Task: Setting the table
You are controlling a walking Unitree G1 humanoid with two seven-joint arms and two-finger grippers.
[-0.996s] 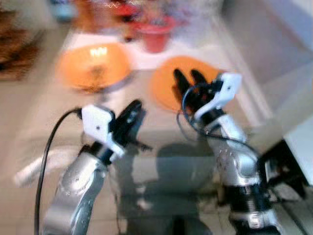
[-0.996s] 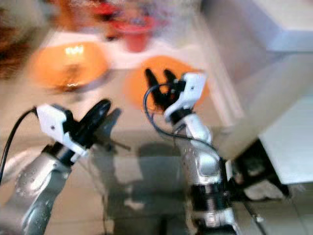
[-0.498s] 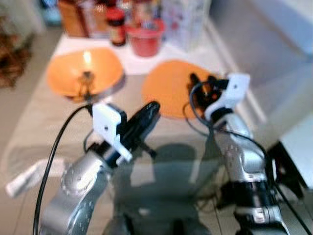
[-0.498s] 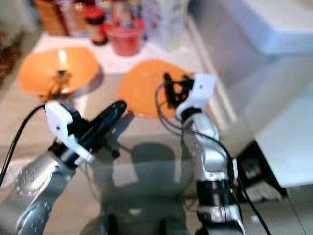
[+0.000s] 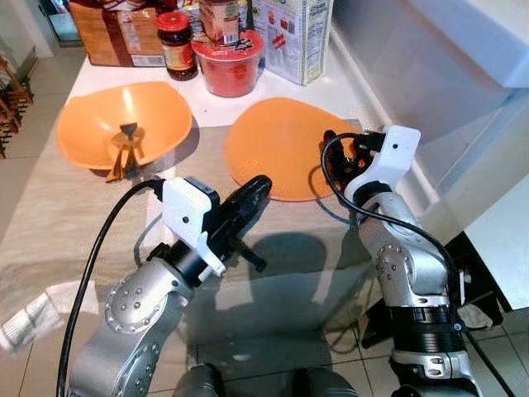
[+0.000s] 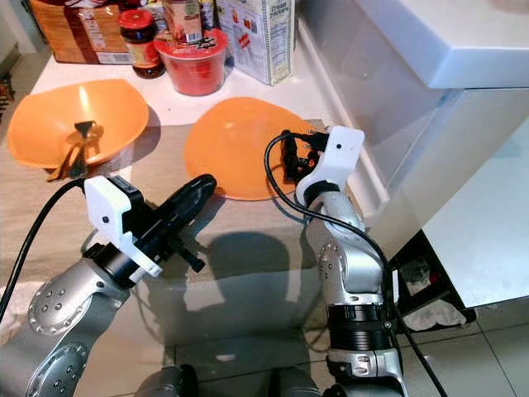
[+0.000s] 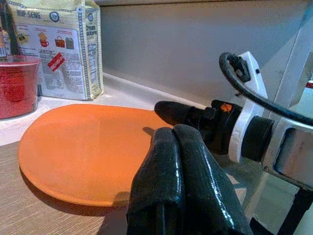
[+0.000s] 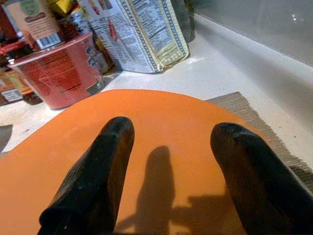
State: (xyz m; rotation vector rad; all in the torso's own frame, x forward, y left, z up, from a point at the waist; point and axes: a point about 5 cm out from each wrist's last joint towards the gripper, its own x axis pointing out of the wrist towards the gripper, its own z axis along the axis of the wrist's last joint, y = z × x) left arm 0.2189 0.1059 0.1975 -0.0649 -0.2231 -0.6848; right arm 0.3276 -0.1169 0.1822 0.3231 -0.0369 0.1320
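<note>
With the head camera now steady after its blur, the right tool, spread wide, has eased down and to the right over the right edge of the orange plate on the worktop, apparently lining up a grasp, while the left tool, pressed together, hovers beside it.

- A home dining spot is indicated by an orange plate and bowl laid on a table.
- Packaged groceries are stacked beyond them.
</note>
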